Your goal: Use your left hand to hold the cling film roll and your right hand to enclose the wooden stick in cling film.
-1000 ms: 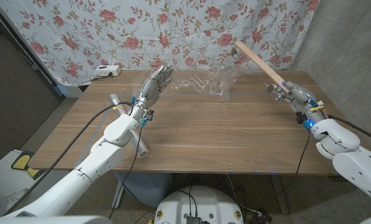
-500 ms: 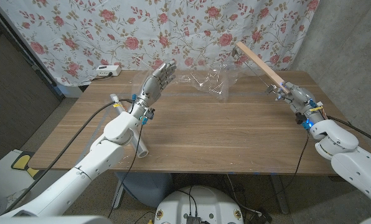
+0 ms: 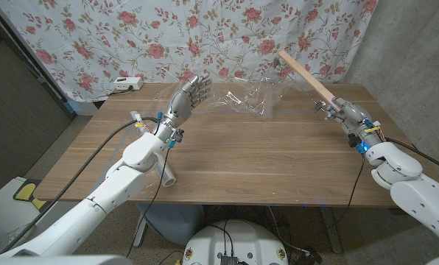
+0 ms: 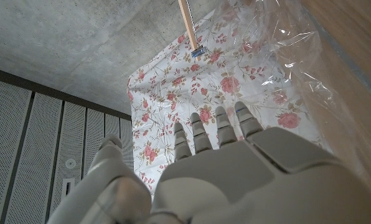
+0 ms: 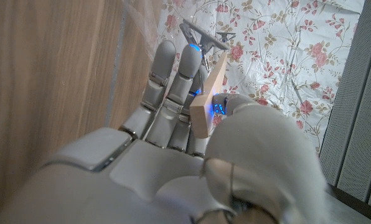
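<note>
We see the right robot hand (image 3: 344,110) pinching one end of the wooden stick (image 3: 305,72), which angles up and away over the far right corner of the worktop (image 3: 264,158). In the right wrist view the stick (image 5: 209,102) sits clamped between thumb and fingers (image 5: 173,93). A loose, crumpled sheet of cling film (image 3: 250,96) hangs above the far middle of the worktop, stretching from near the stick's raised tip toward the left robot hand (image 3: 188,96). That hand stands raised with its fingers (image 4: 218,124) spread and holding nothing we can make out; the film (image 4: 304,74) drifts just beside it in the left wrist view. We cannot pick out a roll in these frames.

As we read it, the wrap is barely begun: the film touches little of the stick. To do this step well, we would have the left robot hand secure the film's free end first, so the sheet is taut instead of bunched. Then we would turn the stick steadily along its own axis, keeping it low and close to the film, so each turn lays flat. Slack is the risk here: the film will cling to itself.
</note>
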`<state>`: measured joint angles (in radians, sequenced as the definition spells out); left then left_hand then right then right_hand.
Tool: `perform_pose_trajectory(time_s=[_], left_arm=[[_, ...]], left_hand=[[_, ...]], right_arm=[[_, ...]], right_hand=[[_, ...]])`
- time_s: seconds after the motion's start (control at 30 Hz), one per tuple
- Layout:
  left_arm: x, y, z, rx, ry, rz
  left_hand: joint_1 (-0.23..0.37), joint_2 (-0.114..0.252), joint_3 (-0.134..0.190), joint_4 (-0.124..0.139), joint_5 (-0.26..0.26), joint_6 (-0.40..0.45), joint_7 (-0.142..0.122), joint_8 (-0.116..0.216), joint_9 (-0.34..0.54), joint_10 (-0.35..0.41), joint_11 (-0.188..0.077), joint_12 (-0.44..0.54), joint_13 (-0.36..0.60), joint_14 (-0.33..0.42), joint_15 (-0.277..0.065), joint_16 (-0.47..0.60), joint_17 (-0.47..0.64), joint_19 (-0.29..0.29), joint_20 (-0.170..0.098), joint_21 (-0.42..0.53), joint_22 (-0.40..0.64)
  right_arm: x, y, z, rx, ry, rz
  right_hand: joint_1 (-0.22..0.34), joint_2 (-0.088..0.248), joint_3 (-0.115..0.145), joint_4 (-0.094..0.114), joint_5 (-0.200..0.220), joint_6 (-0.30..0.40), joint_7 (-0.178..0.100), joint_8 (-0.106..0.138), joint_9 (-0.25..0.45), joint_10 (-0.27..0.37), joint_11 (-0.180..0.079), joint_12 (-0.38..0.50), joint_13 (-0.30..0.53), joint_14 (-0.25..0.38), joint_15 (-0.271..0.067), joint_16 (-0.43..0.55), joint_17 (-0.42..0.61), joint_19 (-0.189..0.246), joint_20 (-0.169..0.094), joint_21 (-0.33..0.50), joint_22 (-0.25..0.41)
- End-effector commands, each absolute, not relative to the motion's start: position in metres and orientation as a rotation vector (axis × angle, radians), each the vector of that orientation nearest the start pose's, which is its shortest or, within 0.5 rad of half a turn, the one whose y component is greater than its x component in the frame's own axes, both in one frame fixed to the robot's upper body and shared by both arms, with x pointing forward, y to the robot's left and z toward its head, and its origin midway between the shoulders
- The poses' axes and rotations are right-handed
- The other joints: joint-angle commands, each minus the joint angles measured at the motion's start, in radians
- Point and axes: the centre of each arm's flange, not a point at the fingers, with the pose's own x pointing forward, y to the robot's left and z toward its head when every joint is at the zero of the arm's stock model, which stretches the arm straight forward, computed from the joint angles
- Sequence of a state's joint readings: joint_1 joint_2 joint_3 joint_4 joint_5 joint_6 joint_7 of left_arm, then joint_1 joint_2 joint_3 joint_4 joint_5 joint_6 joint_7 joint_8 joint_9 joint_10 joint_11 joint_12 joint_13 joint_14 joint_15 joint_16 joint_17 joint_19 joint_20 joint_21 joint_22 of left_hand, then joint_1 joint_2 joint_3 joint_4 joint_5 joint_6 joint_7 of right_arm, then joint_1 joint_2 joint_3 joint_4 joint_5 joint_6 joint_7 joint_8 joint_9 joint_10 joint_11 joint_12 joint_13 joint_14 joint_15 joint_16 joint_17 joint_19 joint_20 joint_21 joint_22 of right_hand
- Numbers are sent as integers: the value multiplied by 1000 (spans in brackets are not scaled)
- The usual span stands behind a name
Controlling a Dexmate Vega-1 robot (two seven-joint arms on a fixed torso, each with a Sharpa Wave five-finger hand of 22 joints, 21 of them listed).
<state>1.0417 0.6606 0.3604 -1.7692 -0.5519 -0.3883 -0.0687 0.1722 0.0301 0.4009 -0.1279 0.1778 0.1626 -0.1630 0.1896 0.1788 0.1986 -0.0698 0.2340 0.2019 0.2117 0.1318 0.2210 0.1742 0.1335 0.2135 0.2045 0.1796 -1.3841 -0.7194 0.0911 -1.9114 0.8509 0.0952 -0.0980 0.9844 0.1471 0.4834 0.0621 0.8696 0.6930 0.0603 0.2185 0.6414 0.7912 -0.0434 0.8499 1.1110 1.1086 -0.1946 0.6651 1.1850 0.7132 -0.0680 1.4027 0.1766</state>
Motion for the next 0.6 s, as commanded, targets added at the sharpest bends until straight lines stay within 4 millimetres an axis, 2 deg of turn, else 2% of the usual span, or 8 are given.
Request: perform_pose_trajectory(time_s=[0.03, 0.13, 0.17, 0.23, 0.3, 0.33, 0.43, 0.6], left_arm=[[536, 217, 3, 126, -837, -487], [535, 216, 3, 136, -835, -496], [535, 216, 3, 141, -839, -486], [534, 216, 4, 157, -837, -484], [531, 216, 4, 165, -851, -452], [532, 216, 4, 165, -842, -470], [533, 216, 3, 169, -826, -490], [532, 214, 2, 189, -813, -507]], left_hand=[[-13, 0, -4, 0, 1, 5, -13, 3, 4, 11, 1, 0, 2, 64, -1, 14, 5, 22, 2, 11, 5], [-13, 0, -4, -1, 1, 8, -15, 4, 4, 13, 1, 1, 2, 71, -3, 15, 5, 27, 2, 12, 5], [-13, 0, -3, -1, 2, 10, -14, 4, 4, 24, -10, 4, 2, 71, -4, 11, 4, 32, 2, 13, 5], [-12, -1, -2, -3, 2, 14, -16, 5, 4, 59, -16, 16, 1, 75, -5, 6, 4, 43, 3, 15, 5], [-11, 2, 0, -4, 3, 20, -28, 6, 3, 82, -20, 23, 0, 78, 6, 1, 3, 52, 3, 16, 5], [-7, 10, 5, -5, 4, 25, -35, 7, 3, 101, -35, 26, -1, 75, 13, -6, 3, 61, 4, 16, 4], [-3, 21, 12, -5, 5, 28, -36, 6, 3, 109, -37, 23, -2, 41, 44, -25, 3, 70, 5, 13, 2], [0, 29, 17, -5, 5, 24, -44, 3, 2, 103, -42, 16, -3, 36, 53, -28, 3, 70, 6, 9, 1]], right_arm=[[509, -383, -25, 134, -576, 92], [509, -383, -25, 133, -574, 92], [509, -383, -25, 134, -574, 91], [509, -383, -26, 133, -572, 91], [511, -384, -27, 132, -570, 93], [511, -384, -27, 131, -568, 94], [512, -385, -28, 130, -567, 95], [513, -385, -30, 126, -562, 96]], right_hand=[[-14, 25, 247, -157, 7, 127, -122, 3, 3, 89, -85, 1, 81, 8, -27, -3, 4, -4, -58, 11, 0], [-16, 25, 248, -157, 7, 129, -123, 4, 2, 86, -85, 7, 94, 10, -27, -2, 4, -4, -57, 13, 0], [-17, 25, 249, -157, 7, 128, -124, 4, 3, 87, -85, 4, 88, 8, -27, -4, 2, -6, -57, 14, 0], [-18, 25, 251, -157, 7, 128, -124, 4, 4, 91, -85, 3, 85, 8, -27, -4, 2, -5, -57, 14, -1], [-19, 25, 253, -158, 7, 129, -124, 4, 3, 90, -87, 3, 85, 7, -27, -6, 0, -5, -57, 15, -1], [-20, 25, 253, -158, 7, 129, -123, 4, 3, 89, -87, 5, 89, 7, -27, -6, 0, -5, -58, 15, -1], [-21, 24, 256, -158, 7, 129, -124, 5, 4, 92, -87, 2, 83, 8, -27, -6, 0, -4, -59, 16, -2], [-25, 24, 261, -160, 8, 129, -123, 3, 2, 91, -87, 3, 88, 9, -28, -9, -4, -3, -61, 16, -3]])
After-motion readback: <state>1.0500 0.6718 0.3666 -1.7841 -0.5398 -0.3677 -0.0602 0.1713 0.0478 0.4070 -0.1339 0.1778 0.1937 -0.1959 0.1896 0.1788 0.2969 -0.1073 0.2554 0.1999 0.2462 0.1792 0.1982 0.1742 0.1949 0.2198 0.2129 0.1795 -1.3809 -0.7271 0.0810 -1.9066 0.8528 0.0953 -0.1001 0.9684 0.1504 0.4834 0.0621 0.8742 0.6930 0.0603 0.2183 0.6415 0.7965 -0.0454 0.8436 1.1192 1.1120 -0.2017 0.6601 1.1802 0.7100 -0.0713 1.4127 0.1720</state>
